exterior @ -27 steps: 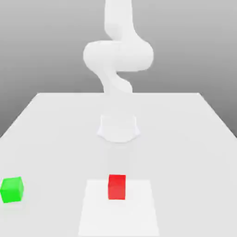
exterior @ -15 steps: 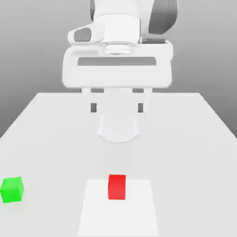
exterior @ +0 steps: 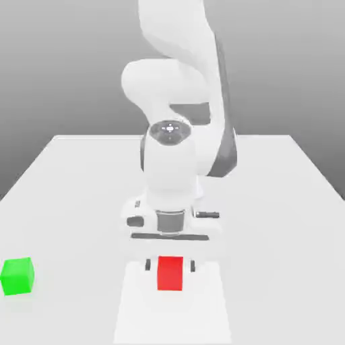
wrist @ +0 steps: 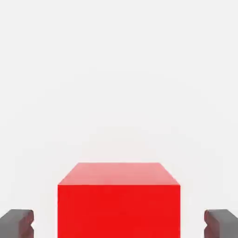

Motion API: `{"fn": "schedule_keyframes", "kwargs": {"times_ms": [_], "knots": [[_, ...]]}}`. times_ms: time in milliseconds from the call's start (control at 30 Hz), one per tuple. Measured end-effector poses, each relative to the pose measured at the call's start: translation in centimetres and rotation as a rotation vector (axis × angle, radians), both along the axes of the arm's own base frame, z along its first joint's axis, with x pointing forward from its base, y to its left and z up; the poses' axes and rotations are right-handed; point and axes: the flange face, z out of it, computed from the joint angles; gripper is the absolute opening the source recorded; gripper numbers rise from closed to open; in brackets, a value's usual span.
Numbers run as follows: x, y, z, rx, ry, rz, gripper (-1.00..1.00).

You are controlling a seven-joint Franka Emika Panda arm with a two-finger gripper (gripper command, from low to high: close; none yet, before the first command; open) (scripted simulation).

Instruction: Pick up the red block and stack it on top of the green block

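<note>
I read the arm (exterior: pixel 172 158) as reaching down above the red block (exterior: pixel 170 273). The gripper (exterior: pixel 170 265) is released, its fingers parted either side of the red block, a gap at each flank. The green block (exterior: pixel 17 276) lies well apart from the red block, toward the exterior view's left. I judge closure is next.

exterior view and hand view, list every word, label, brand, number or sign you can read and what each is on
There are none: no word, label, brand, number or sign can be read on the red block, the green block, the arm, the tool or the table.
</note>
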Motion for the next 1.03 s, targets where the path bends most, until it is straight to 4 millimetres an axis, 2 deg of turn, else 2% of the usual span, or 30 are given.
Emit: {"fn": "schedule_keyframes", "kwargs": {"times_ms": [167, 400, 433, 533, 600, 733, 767, 800, 900, 933, 1033], "knots": [[0.0, 0.0, -0.2, 0.0, 0.0, 0.0, -1.0], [0.1, -0.1, 5.5, 0.0, 0.0, -0.005, -1.0], [0.7, -1.2, 6.0, 0.002, 0.0, -0.062, -1.0], [2.1, -9.8, 7.1, 0.008, 0.001, -0.376, -1.0], [2.1, -16.0, 7.7, 0.01, 0.002, -0.595, -1.0], [-0.2, -28.2, 9.2, 0.005, 0.0, -1.021, -1.0], [-0.4, -29.7, 8.8, 0.004, -0.001, -1.079, -1.0], [-0.4, -30.4, 8.0, 0.003, -0.002, -1.105, -1.0], [-0.5, -31.0, 4.4, 0.001, -0.002, -1.128, -1.0], [-0.5, -31.1, 3.6, 0.001, -0.001, -1.13, 1.0], [-0.5, -31.1, 3.6, 0.001, -0.001, -1.13, 1.0]]}}
